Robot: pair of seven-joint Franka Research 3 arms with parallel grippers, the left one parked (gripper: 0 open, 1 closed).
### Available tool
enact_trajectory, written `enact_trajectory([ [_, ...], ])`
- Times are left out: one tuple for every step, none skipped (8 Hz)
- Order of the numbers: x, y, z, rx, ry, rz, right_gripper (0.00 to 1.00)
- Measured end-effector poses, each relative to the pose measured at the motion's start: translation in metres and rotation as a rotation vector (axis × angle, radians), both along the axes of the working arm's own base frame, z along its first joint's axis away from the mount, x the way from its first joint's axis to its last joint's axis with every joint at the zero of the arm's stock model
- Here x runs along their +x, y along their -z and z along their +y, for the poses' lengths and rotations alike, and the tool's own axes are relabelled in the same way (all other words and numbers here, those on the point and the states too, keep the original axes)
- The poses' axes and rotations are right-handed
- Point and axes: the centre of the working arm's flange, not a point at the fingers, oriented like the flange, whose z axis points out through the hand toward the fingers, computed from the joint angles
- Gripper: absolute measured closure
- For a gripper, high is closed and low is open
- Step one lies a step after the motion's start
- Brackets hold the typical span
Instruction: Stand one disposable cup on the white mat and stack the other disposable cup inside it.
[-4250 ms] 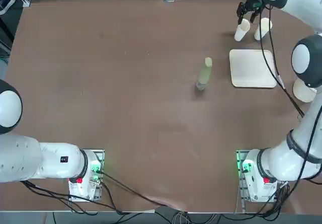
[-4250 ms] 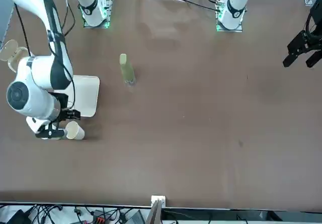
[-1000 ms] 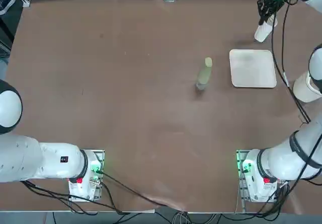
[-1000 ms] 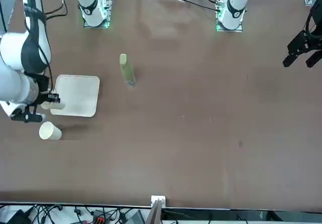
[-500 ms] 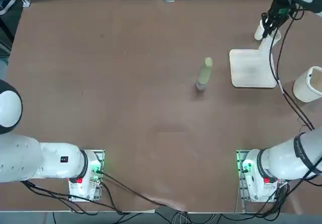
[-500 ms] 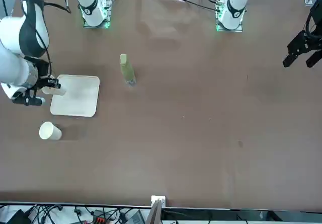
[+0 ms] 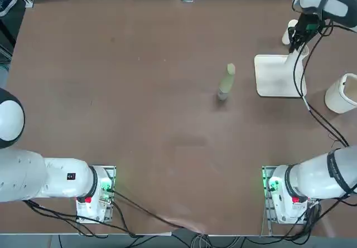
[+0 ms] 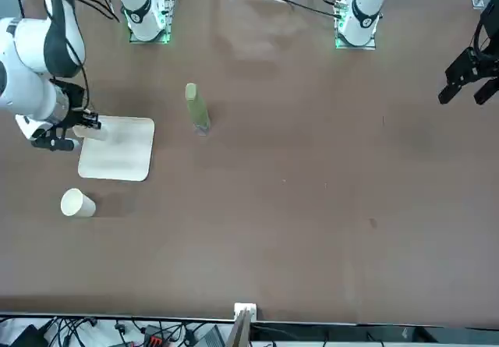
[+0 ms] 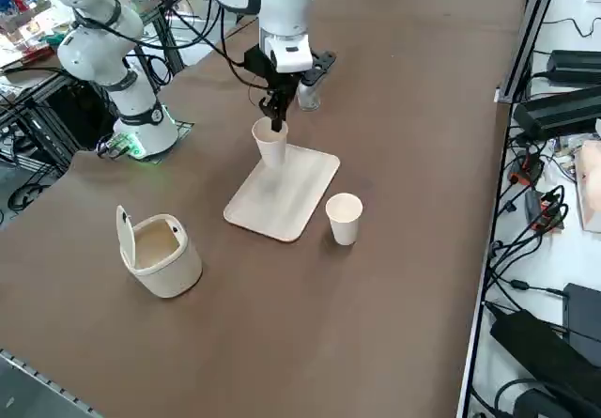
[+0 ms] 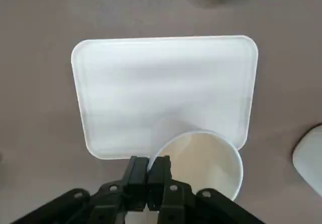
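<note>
- Over the far-right part of the table (image 7: 139, 120), near its far edge, my right gripper (image 9: 275, 123) hung above the white mat (image 9: 282, 191), pointing straight down.
- I read its fingers as pinched together on the rim of one disposable cup (image 9: 270, 143); the wrist view showed the two black fingertips closed tight on the near lip of that held cup (image 10: 198, 161), mouth up.
- From the right side, the held cup sat at the mat's edge; I could not tell whether its base touched the mat or hovered just clear.
- The wrist view put the cup's mouth partly over one corner of the mat (image 10: 163, 90) and partly beyond the mat's edge.
- The mat itself lay flat, with nothing else on it, near the table's right edge (image 7: 279, 76).
- The second disposable cup (image 9: 344, 218) stood upright on the bare table, off the mat, just beside the mat's far edge, towards the table's far-right corner. In the front view this free cup (image 8: 77, 203) was well apart from the gripper (image 8: 74, 131).
- A round white container (image 9: 160, 255) with its lid flipped up stood at the table's right edge, on the near side of the mat and apart from it.
- A pale green bottle (image 7: 226, 82) stood upright nearer the table's middle, apart from the mat.
</note>
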Motion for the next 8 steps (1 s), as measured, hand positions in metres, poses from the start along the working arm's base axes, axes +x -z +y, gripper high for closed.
enact_trajectory([
  [-0.004, 0.011, 0.0, 0.001, -0.001, -0.004, 0.98],
  [-0.008, 0.019, 0.0, 0.001, -0.001, -0.002, 0.98],
  [-0.01, 0.024, 0.0, 0.001, -0.001, -0.003, 0.98],
  [-0.011, 0.029, 0.0, 0.001, -0.002, -0.021, 0.98],
  [-0.014, 0.039, 0.0, 0.001, -0.006, -0.041, 0.98],
  [-0.018, 0.049, 0.0, -0.013, -0.023, -0.044, 0.98],
  [-0.021, 0.058, -0.002, -0.037, -0.048, -0.035, 0.98],
  [-0.022, 0.064, -0.002, -0.051, -0.062, -0.03, 0.98],
])
